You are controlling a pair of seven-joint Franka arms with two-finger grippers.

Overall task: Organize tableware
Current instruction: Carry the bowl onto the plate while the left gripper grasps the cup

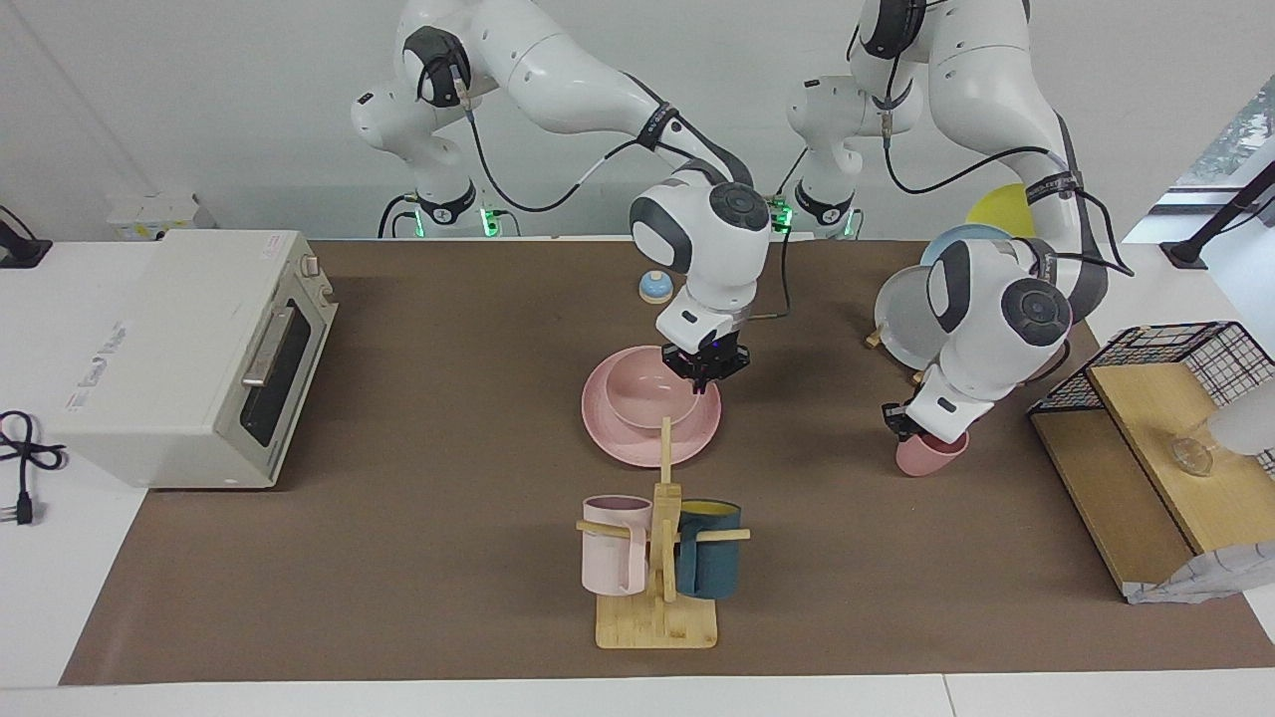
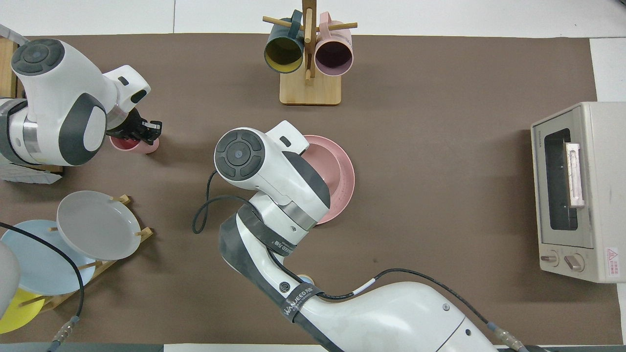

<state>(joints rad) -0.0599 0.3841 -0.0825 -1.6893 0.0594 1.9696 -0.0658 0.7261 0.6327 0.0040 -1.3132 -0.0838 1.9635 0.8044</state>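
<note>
Illumination is bright, even and diffuse, coming from above; soft, short shadows fall on the brown table mat [image 1: 448, 558] beneath the mug rack [image 1: 657, 558] and toaster oven [image 1: 199, 358]. Both views are sharp throughout, with mild glare on the white arm casings.

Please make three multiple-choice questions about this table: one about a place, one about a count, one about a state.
1. Where is the pink bowl?
A. on the pink plate
B. inside the toaster oven
C. on the mug stand

2. How many mugs hang on the mug stand?
A. one
B. two
C. four

3. What is the left pincer doing?
A. waiting far from every dish
B. holding a grey plate
C. at the pink cup

Answers:
1 A: the pink bowl sits on the pink plate.
2 B: the mug stand carries a pale pink and a teal mug.
3 C: the left pincer is down at the pink cup.
</note>
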